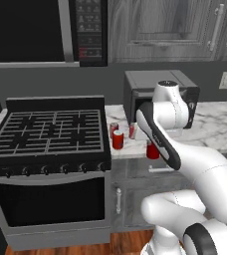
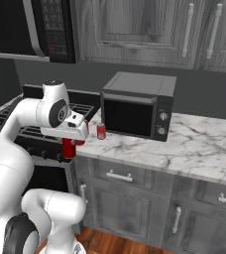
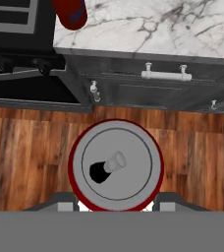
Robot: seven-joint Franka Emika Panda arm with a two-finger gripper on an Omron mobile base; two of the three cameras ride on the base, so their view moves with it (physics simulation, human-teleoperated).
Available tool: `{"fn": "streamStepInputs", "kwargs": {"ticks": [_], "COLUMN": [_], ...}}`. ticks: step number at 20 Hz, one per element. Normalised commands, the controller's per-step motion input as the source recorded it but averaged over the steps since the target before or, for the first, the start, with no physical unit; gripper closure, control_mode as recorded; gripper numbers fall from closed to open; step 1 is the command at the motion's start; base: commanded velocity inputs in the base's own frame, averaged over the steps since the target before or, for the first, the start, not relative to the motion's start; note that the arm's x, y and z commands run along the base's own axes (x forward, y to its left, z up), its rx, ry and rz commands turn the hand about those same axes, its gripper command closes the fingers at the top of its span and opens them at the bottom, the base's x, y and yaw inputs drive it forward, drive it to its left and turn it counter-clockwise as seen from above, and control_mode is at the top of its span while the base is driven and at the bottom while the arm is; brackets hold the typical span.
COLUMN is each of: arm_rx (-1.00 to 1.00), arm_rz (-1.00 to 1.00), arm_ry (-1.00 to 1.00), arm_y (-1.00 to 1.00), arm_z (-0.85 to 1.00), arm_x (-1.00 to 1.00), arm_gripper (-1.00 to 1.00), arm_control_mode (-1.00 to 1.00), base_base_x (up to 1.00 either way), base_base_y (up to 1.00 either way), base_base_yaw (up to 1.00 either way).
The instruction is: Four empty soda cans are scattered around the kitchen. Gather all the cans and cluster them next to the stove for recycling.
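We saw the gripper (image 3: 116, 205) closed on a can (image 3: 115, 165), held off the counter's (image 1: 220, 124) front edge right of the stove (image 1: 48, 132). The arm hid the upper part of the held can. Three cans (image 1: 118, 140) stood beside the stove. No lettering was readable.

Soda can (image 3: 116, 167) gripped top-up in the hand (image 3: 116, 203), over wood floor (image 3: 30, 152), another can (image 3: 70, 12) on marble counter (image 3: 148, 24)

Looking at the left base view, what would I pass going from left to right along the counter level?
Stove → two red cans beside it → a third can → the held can → countertop oven → bare marble counter.
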Motion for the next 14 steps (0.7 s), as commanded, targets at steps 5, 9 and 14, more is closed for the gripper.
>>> {"fn": "streamStepInputs", "kwargs": {"ticks": [5, 9, 14], "arm_rx": [0.00, 0.00, 0.03], "arm_rz": [0.00, 0.02, 0.00], "arm_ry": [0.00, -0.04, -0.08], "arm_y": [0.00, -0.04, -0.06], "arm_z": [0.00, 0.02, 0.12], "arm_x": [0.00, 0.01, 0.12], "arm_gripper": [1.00, 1.00, 1.00], "arm_control_mode": [1.00, -1.00, -1.00], "base_base_x": [0.00, 0.00, 0.00], "base_base_y": [0.00, 0.00, 0.00], "base_base_yaw": [0.00, 0.00, 0.00]}}
